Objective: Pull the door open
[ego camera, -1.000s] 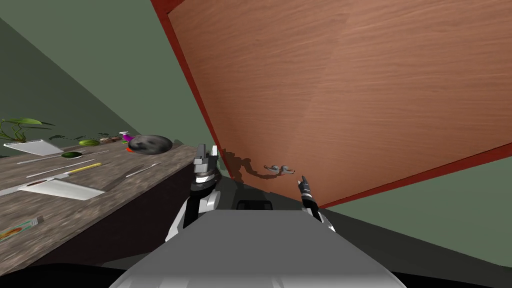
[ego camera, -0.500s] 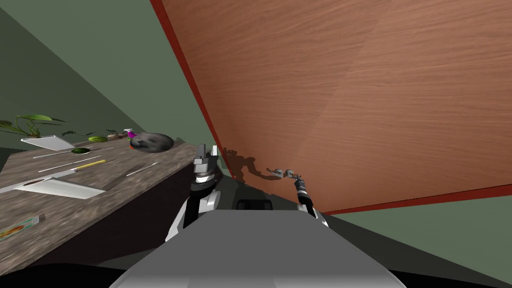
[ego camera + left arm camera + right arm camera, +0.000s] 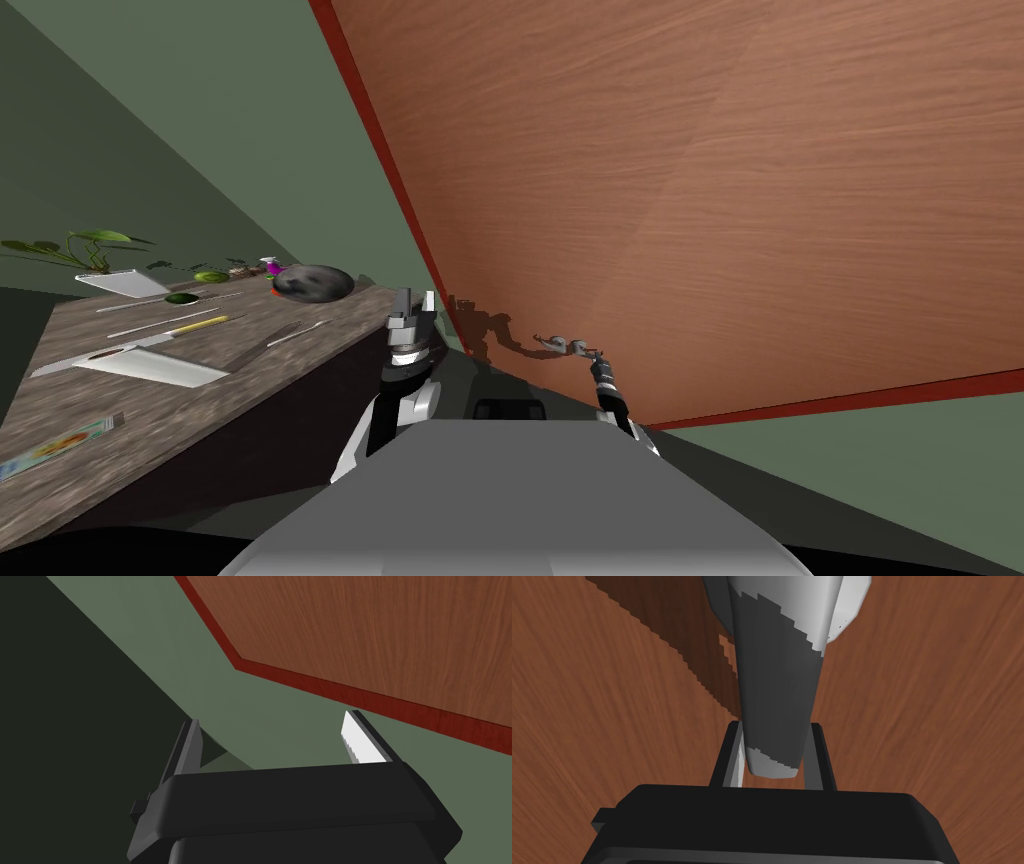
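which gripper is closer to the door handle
Right. The right gripper is shut on the door handle, fingers pressing its sides. The left gripper hangs open off to the handle's left, near the door's red edge, apart from the handle.

Nothing you can actually read here, tbh. Closest thing is the flat packet at the lower left of the frame on the counter: it's got some colourful print, but it's way too smeared to pick out letters. The door face is just wood grain.
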Robot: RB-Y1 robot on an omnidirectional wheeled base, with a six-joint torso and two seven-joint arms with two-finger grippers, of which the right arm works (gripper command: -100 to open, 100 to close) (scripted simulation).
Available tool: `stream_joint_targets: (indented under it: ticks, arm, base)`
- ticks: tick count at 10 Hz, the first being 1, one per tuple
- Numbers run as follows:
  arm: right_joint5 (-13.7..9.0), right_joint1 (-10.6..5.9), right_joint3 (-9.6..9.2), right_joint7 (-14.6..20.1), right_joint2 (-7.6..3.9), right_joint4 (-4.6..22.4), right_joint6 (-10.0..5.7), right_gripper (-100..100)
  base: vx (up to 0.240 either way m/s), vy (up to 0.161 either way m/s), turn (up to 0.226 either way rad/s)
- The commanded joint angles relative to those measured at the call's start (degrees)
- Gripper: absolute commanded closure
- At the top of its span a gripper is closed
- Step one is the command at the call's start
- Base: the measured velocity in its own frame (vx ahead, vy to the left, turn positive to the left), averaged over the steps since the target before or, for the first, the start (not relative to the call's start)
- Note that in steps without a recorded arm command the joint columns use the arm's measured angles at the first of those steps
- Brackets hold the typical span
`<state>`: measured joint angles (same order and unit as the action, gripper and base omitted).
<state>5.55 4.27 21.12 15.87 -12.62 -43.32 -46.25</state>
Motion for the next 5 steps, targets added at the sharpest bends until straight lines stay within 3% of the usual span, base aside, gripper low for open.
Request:
stream_joint_targets:
  ticks: [1,2,4,5]
  arm:
    - [-0.37,-0.03,0.91,0.36,-1.51,2.25,-0.71,100]
    - [-0.24,0.83,0.91,1.18,-2.39,2.41,-1.33,100]
    - [-0.24,0.83,0.91,1.18,-2.39,2.41,-1.33,100]
    - [0.33,1.62,0.11,2.54,-3.13,2.51,-2.50,100]
  base:
    - [-0.141,-0.006,-0.019]
    - [-0.157,0.028,0.091]
    - [-0.093,0.044,0.002]
    - [-0.152,0.023,0.157]
